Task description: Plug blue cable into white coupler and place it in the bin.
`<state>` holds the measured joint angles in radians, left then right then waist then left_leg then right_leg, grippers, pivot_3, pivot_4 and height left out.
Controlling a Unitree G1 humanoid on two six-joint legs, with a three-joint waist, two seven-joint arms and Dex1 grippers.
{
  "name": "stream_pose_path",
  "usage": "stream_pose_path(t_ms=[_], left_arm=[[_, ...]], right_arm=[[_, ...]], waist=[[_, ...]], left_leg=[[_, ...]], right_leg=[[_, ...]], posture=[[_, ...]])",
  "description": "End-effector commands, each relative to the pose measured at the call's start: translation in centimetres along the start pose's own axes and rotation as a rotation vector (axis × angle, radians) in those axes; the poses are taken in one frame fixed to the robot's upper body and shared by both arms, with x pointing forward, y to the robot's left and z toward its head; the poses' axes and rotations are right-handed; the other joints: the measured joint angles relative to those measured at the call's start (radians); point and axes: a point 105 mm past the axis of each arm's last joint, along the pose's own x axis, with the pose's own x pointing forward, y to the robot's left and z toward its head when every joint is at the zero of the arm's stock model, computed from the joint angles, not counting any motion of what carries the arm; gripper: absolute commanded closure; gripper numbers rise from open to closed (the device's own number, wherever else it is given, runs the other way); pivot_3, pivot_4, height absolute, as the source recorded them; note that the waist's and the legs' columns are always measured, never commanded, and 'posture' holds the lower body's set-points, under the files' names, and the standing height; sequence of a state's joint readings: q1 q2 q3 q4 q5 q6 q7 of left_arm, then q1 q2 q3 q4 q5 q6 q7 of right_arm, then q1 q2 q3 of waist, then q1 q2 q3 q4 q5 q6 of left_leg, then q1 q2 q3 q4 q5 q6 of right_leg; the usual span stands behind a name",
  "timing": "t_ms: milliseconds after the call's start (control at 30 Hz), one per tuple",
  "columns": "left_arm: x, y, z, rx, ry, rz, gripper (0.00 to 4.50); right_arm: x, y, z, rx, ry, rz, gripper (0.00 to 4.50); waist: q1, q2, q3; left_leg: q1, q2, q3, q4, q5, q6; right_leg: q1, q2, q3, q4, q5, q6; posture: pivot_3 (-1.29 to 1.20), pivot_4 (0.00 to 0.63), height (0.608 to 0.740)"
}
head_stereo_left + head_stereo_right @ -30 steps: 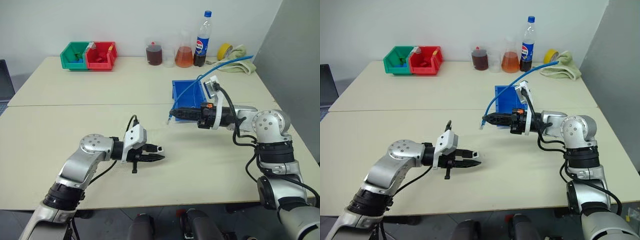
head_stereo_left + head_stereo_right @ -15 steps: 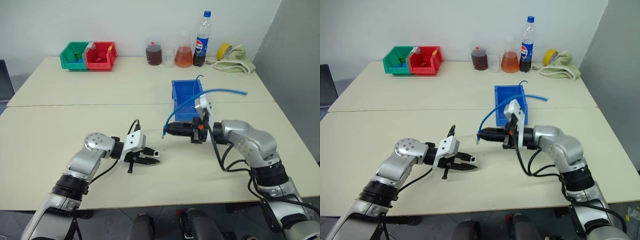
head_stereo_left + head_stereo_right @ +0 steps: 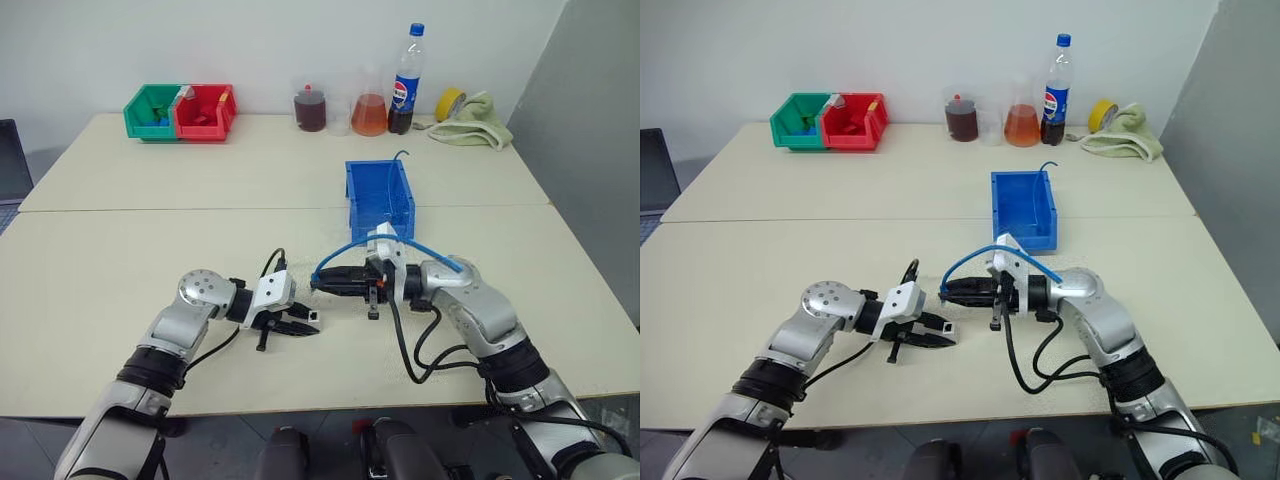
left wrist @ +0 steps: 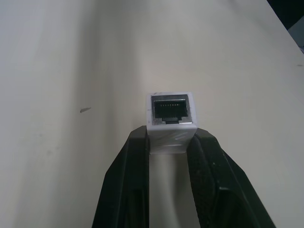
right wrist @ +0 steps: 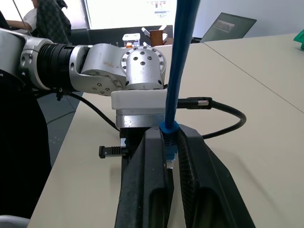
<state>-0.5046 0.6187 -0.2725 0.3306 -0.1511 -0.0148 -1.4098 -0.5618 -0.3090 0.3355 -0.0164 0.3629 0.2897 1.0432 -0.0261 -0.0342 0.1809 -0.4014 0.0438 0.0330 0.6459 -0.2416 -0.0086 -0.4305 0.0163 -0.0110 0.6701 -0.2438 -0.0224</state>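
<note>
Now one white coupler clamped in left hand; one blue cable pinched in right hand.

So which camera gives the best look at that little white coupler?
The left wrist view: the coupler sits close up between the jaws, dark socket facing the camera. In both eye views it is a tiny white speck at the left gripper's tip.

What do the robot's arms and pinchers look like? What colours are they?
Both arms are made of shiny silver-grey rounded shells with black joints between them. Each wrist carries a white boxy block, and thick black cables loop beside the arms. The left gripper and the right gripper each have two long, black, tapering fingers. The round silver joint of the left arm has a ring of small holes.
</note>
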Motion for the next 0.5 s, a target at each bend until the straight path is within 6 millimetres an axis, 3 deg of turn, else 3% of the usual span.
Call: stream_pose_path(t_ms=[33, 500], left_arm=[[0.2, 0.0, 0.0, 0.02, 0.012, -0.015, 3.72], [-0.1, -0.2, -0.2, 0.019, 0.024, -0.031, 3.72]], right_arm=[[0.2, 0.5, 0.1, -0.056, -0.015, 0.027, 4.42], [0.5, 0.7, -2.6, -0.047, 0.03, 0.059, 4.42]], waist=[[0.0, 0.0, 0.0], [0.0, 0.0, 0.0]], left_leg=[[0.0, 0.0, 0.0, 0.001, 0.0, 0.0], [0.003, 0.0, 0.0, 0.002, 0.0, -0.001]], right_leg=[[0.0, 0.0, 0.0, 0.001, 0.0, 0.0], [0.0, 0.0, 0.0, 0.007, 0.0, 0.0]], posture=[[0.0, 0.15, 0.74], [0.0, 0.15, 0.74]])
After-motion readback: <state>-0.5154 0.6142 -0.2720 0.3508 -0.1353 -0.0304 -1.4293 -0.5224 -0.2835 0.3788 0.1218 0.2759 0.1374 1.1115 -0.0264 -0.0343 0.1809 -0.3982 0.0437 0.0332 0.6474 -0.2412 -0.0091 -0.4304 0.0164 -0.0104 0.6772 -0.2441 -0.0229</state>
